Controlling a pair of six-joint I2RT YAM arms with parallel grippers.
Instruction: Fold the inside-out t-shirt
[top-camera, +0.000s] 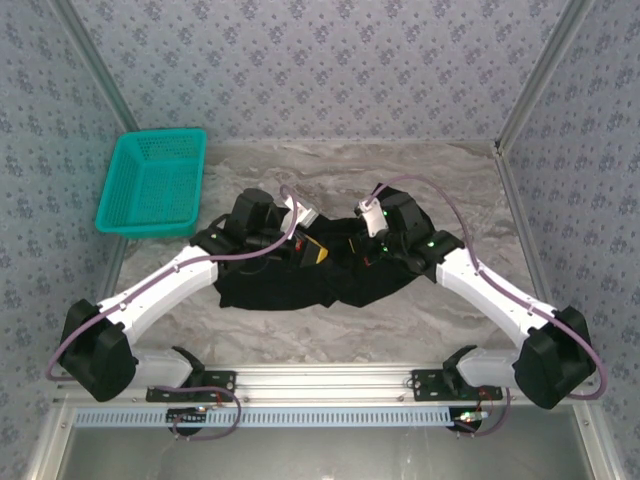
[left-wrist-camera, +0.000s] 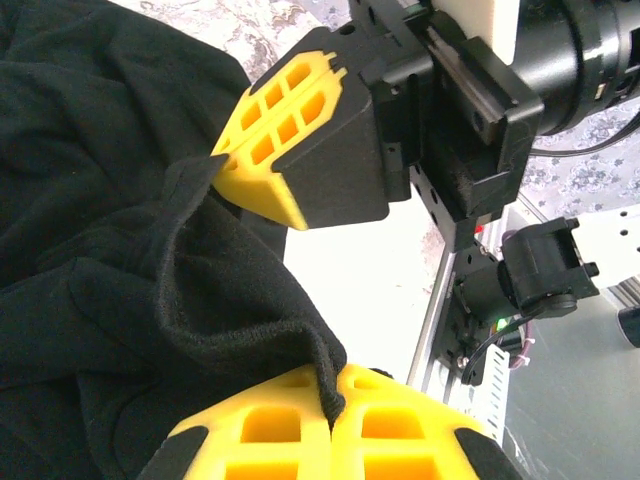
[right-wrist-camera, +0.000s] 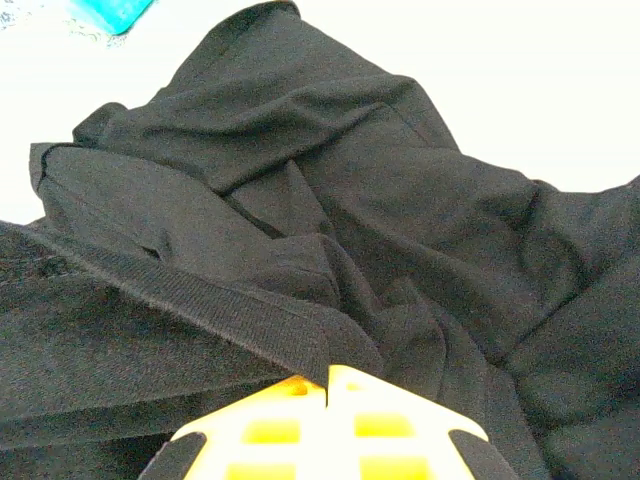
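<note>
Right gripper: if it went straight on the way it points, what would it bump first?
The right gripper is shut on a ribbed edge of the t-shirt. Going straight, it would likely push into that shirt's bunched folds just ahead, though depth is hard to judge.

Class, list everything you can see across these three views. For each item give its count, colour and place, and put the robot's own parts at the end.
t-shirt: one, black, crumpled at the middle of the table.
basket: one, teal, at the table's far left, apart from the t-shirt.
table: one, grey-white marbled, under everything.
walls: grey-blue with a small repeated pattern, around the far and side edges.
left arm: one, white and black, reaching from the near left to the t-shirt.
right arm: one, white and black, reaching from the near right.
left tool: one, yellow and black, shut on the t-shirt's edge.
right tool: one, yellow and black, shut on the t-shirt's edge.
</note>
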